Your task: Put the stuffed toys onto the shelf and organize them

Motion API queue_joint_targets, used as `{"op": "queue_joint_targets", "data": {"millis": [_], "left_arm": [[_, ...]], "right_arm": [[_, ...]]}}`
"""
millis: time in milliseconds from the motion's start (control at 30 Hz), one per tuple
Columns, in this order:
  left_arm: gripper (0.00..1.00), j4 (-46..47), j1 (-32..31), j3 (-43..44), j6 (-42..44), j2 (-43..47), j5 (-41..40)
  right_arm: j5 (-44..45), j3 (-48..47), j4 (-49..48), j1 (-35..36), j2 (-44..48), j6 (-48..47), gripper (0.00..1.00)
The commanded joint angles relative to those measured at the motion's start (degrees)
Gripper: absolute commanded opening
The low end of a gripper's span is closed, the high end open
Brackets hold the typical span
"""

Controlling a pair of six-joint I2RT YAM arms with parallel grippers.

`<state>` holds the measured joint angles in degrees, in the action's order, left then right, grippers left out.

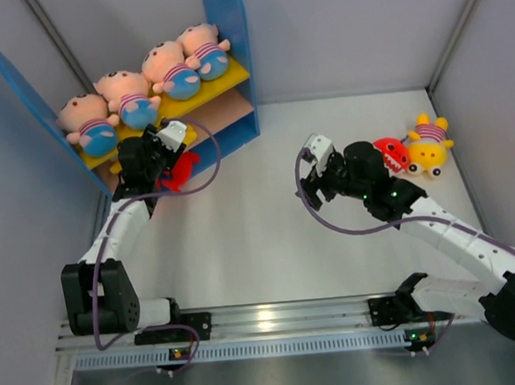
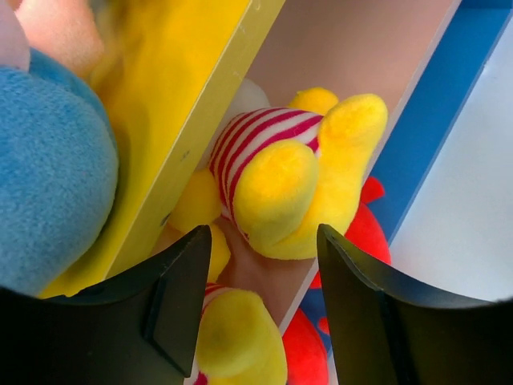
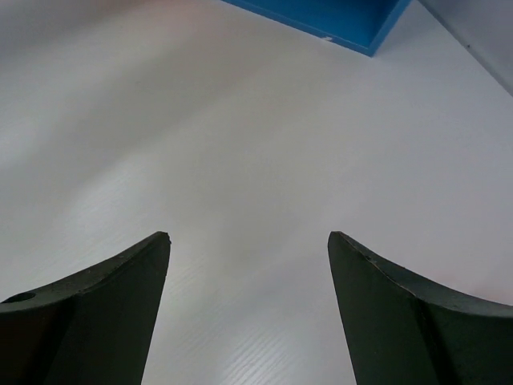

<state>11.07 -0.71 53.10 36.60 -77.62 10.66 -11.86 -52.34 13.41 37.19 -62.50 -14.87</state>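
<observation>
The shelf (image 1: 226, 17) stands at the back left, with several pink-faced dolls (image 1: 129, 95) in a row on its yellow upper board (image 2: 216, 104). My left gripper (image 1: 168, 139) is open at the front of the lower board (image 2: 337, 48). In the left wrist view its jaws (image 2: 263, 241) stand apart just short of a yellow striped creature (image 2: 288, 168); a second yellow toy (image 2: 240, 337) lies low between them and a red monster (image 2: 361, 233) lies at the board's edge (image 1: 182, 170). My right gripper (image 1: 316, 148) (image 3: 248, 237) is open and empty over bare table.
A red toothy monster (image 1: 393, 153) and a yellow striped creature (image 1: 429, 146) lie on the table at the right, behind my right arm. The shelf's blue side panel (image 3: 321, 16) shows far ahead of the right gripper. Grey walls close in the table.
</observation>
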Motion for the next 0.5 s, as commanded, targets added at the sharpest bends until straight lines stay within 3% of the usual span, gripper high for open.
{"op": "queue_joint_targets", "data": {"millis": [0, 167, 267, 400, 467], "left_arm": [[0.61, -3.2, 0.4, 0.2, 0.5, 4.0, 3.1], [0.66, -7.1, 0.3, 0.3, 0.8, 6.1, 5.2], [0.66, -9.5, 0.3, 0.6, 1.4, 7.1, 6.2], [0.66, -14.1, 0.3, 1.7, 1.1, 8.6, 8.9], [0.66, -17.1, 0.3, 2.5, 1.1, 9.4, 11.7]], "right_arm": [[3.9, -5.1, 1.7, -4.5, -2.0, 6.8, 0.80], [8.5, -8.7, 6.1, -14.8, -5.9, 16.8, 0.80], [7.5, -10.9, 7.9, -25.8, -8.1, 24.0, 0.80], [3.0, -12.3, 4.8, -46.3, -12.4, 34.5, 0.81], [3.0, -13.1, 1.5, -51.2, -17.0, 40.1, 0.81]]}}
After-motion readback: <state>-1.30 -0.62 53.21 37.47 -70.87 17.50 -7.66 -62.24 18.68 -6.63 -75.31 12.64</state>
